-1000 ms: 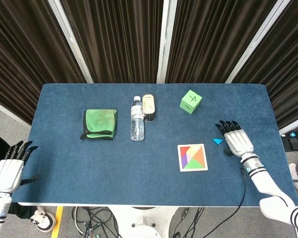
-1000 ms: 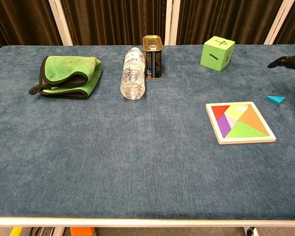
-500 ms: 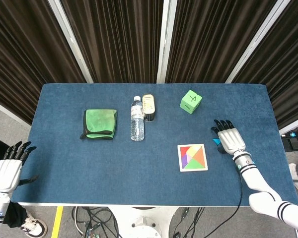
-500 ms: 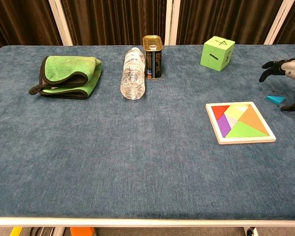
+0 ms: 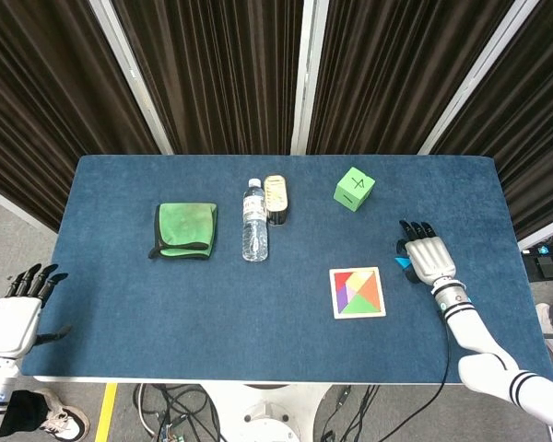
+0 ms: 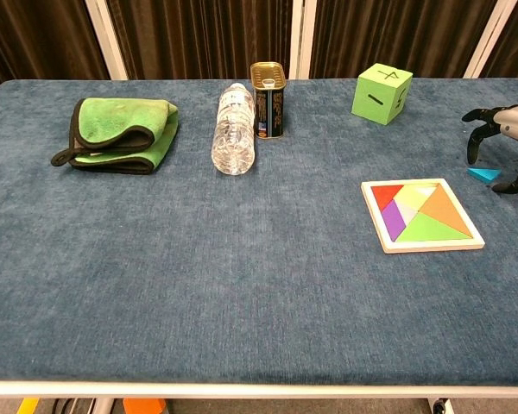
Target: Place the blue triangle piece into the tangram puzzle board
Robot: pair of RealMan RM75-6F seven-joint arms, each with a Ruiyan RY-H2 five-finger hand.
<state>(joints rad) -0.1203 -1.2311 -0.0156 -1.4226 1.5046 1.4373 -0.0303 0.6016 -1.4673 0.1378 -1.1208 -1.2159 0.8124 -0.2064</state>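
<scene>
The blue triangle piece (image 6: 484,174) lies flat on the blue cloth, right of the tangram puzzle board (image 6: 421,215). In the head view only a sliver of the triangle (image 5: 401,263) shows beside my right hand (image 5: 424,255). That hand (image 6: 507,138) hovers over the piece with its fingers curled down on either side of it, holding nothing. The board (image 5: 357,292) is filled with coloured pieces except for a pale gap near its top. My left hand (image 5: 17,315) hangs open off the table's left edge.
A green cube (image 6: 382,93) stands at the back right. A tin can (image 6: 268,87) and a lying water bottle (image 6: 233,128) are at the back middle. A folded green cloth (image 6: 121,131) lies at the left.
My right hand moved left over the blue triangle and its fingers have curled down around the piece. The left hand has barely shifted.
</scene>
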